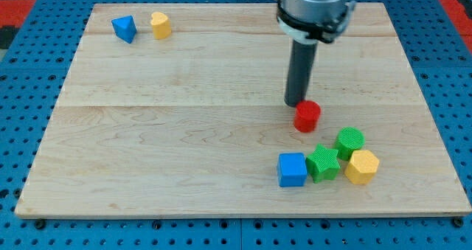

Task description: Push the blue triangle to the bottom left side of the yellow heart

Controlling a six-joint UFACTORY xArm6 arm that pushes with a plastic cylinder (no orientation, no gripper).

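The blue triangle (124, 28) lies at the board's top left corner. The yellow heart (160, 25) sits just to its right, a small gap between them. My tip (294, 103) is far off at the view's right of centre, resting just above and to the left of a red cylinder (307, 116), touching or nearly touching it. The rod rises straight up from the tip into the arm's grey collar at the view's top.
A cluster sits at the bottom right: a blue cube (292, 169), a green star (323, 164), a green cylinder (350, 141) and a yellow hexagon (361, 167). The wooden board (184, 132) lies on a blue perforated table.
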